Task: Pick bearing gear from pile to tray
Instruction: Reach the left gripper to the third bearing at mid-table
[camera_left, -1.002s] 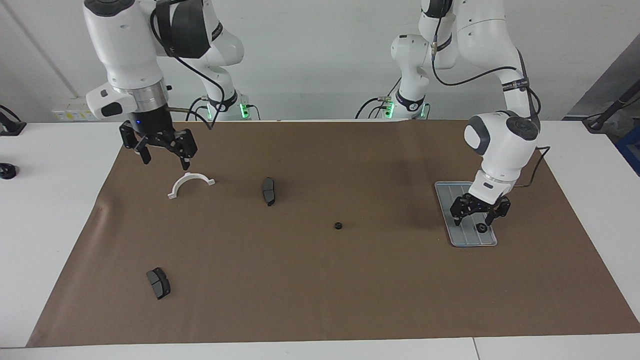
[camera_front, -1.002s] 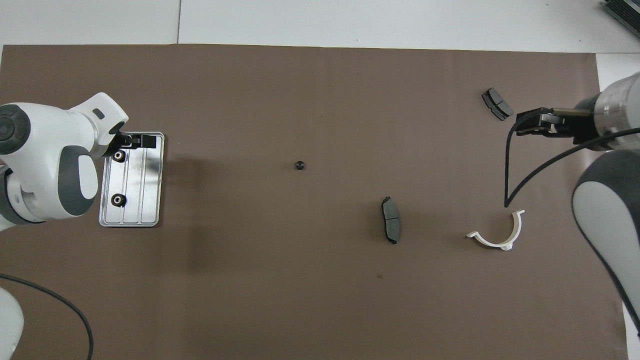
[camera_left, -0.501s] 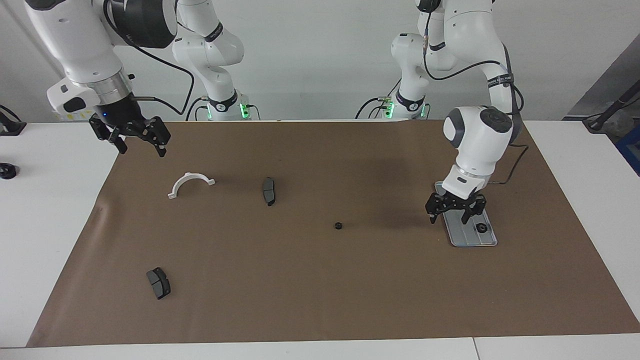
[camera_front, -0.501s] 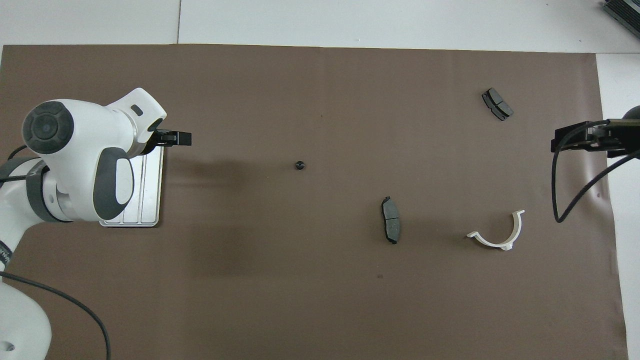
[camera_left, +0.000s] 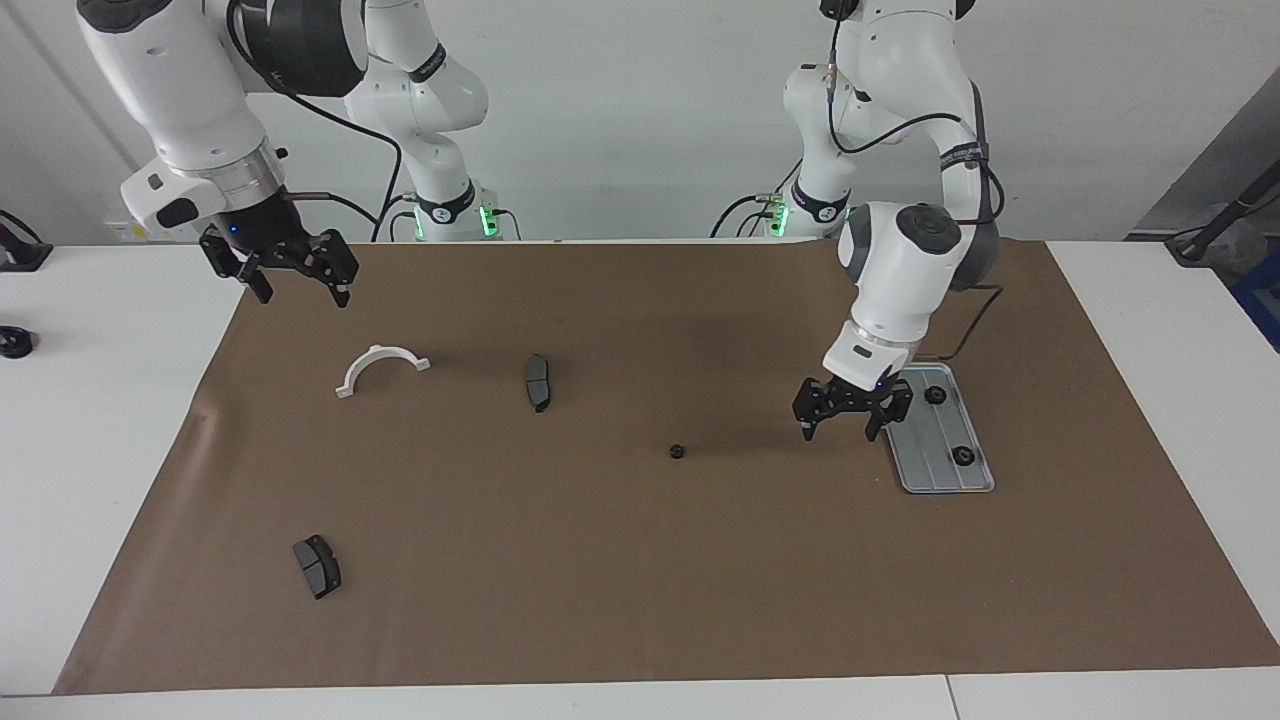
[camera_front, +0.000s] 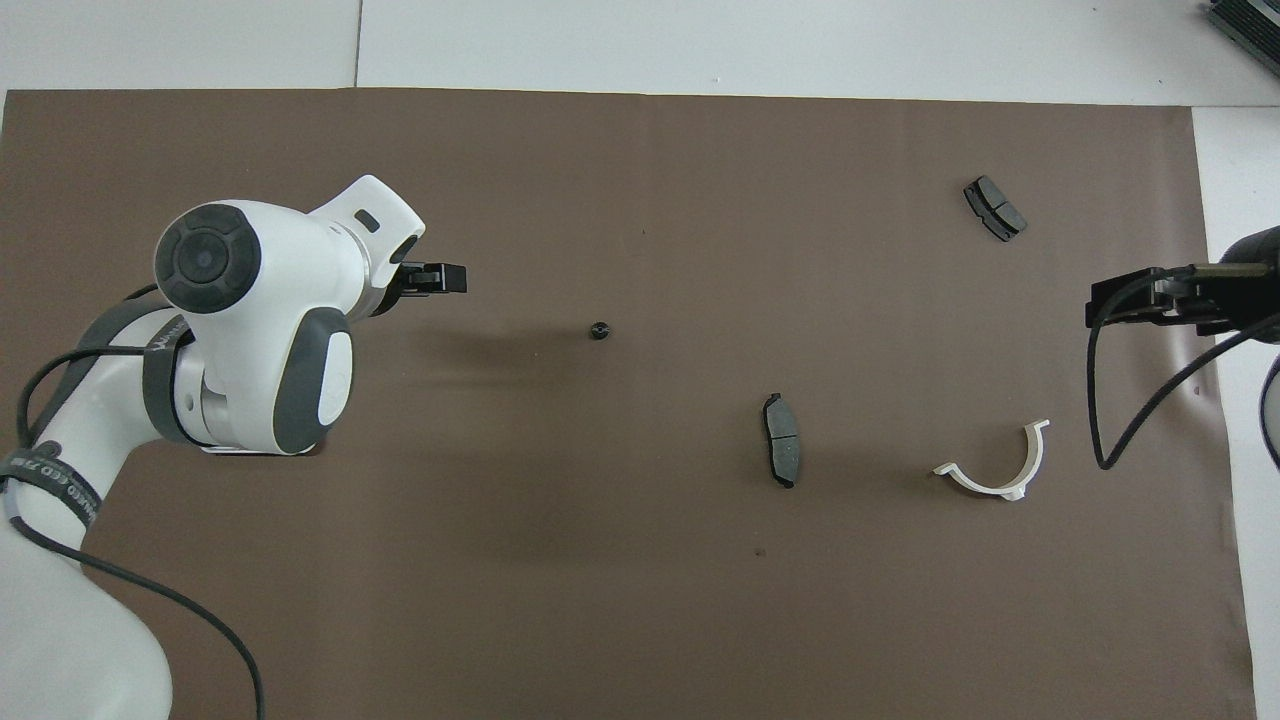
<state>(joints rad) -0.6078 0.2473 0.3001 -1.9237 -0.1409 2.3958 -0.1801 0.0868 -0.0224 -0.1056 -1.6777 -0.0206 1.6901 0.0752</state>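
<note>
Brown paper mat: spread over the white table; every part listed below is laid on it.

Flat silver-grey metal tray with lengthwise ridges: set toward the left arm's end of the table, its long axis running from the robots outward. Two small black round gears are seen inside it, one nearer to the robots, one farther from them. In the overhead view the tray is almost wholly covered by the left arm.

White plastic half-ring: laid toward the right arm's end, its open side turned away from the robots.

Dark grey curved pad: placed near the table's middle, long axis running from the robots outward.

Second dark grey pad: farthest from the robots, toward the right arm's end, lying slantwise.

Left gripper: held some way above the mat beside the tray, fingers spread apart, nothing between them.

Right gripper: raised over the mat's edge at its own end, farther from the robots than the half-ring; fingers spread, nothing held.

Tiny black round gear: left loose on the mat between the left gripper and the middle pad, well apart from the jaws. Being round, no long axis can be told.
</note>
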